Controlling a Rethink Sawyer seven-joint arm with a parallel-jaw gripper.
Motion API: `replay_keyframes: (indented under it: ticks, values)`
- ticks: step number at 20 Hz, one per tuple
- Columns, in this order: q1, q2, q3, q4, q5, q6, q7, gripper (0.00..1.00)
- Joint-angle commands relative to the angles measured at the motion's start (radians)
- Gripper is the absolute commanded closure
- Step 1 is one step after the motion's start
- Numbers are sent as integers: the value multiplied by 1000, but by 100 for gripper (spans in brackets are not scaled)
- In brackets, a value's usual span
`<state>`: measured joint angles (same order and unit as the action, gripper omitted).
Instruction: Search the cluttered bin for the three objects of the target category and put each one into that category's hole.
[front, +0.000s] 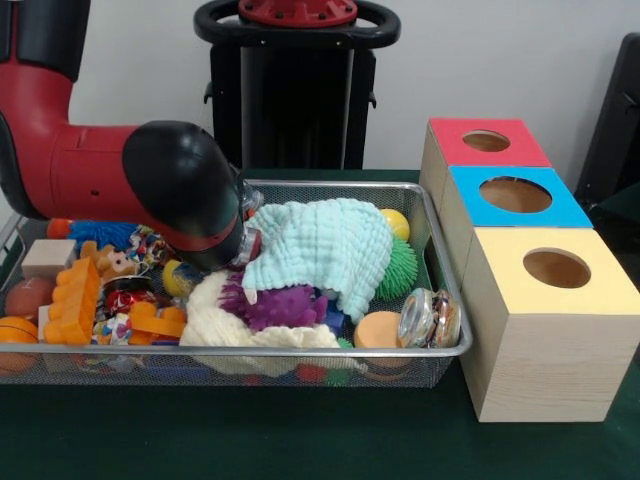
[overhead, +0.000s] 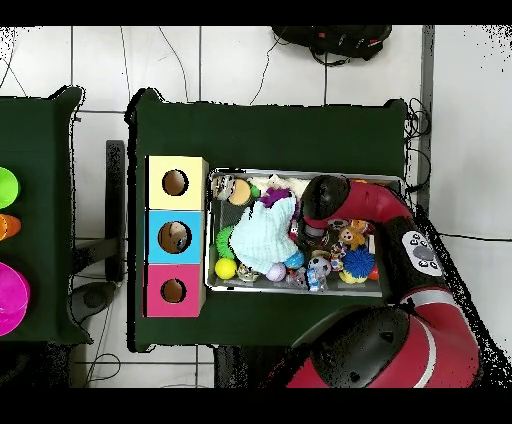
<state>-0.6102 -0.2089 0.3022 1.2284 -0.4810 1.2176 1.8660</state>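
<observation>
- Front view: the red and black arm (front: 150, 180) reaches down into the wire mesh bin (front: 440, 290), its black wrist housing buried among the clutter at the bin's middle.
- The claw (front: 245, 245) is mostly hidden behind the wrist and the pale blue-green cloth (front: 325, 245); I cannot tell whether it is open or closed, or whether it grips anything.
- The cloth lies draped just beside the claw, toward the boxes, touching or nearly touching the wrist.
- Just below the claw in this view: a purple spiky toy (front: 275, 305) on a cream woolly bundle (front: 225, 320).
- Beyond the cloth from the claw: a green spiky ball (front: 400, 270), a yellow ball (front: 397, 222), an orange round piece (front: 378, 328) and a clear round container (front: 430, 318) in the bin's corner.
- On the claw's other side: orange toy bricks (front: 75, 300), a blue spiky toy (front: 105, 233), a pale block (front: 48, 256) and orange-brown balls at the bin's end.
- Three wooden boxes stand outside the bin, well apart from the claw, past the cloth: red-topped box (front: 485, 142), blue-topped box (front: 515, 195), yellow-topped box (front: 555, 270), each with one round hole.
- Overhead view: the same row of boxes touches the bin's short side; bin and boxes sit on the green table (overhead: 270, 130).
- Which cluttered items belong to the target category cannot be told.
</observation>
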Motion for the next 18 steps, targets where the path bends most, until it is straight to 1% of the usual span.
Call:
replay_keyframes:
  ticks: [1, 3, 5, 6, 11, 12, 17, 18]
  values:
    - [46, -148, -78, 222, -317, -885, 126, 0]
    - [2, -137, -38, 229, -285, -837, 80, 0]
    - [-28, -193, -2, 273, -242, -779, 43, 0]
    - [-33, -254, 9, 312, -218, -749, 35, 0]
    - [-34, -343, 13, 365, -170, -662, 0, 0]
    - [-40, -355, 16, 375, -156, -655, -3, 0]
    - [-51, -368, 6, 408, -150, -709, 18, 0]
    - [-65, -394, 17, 428, -133, -694, 4, 0]
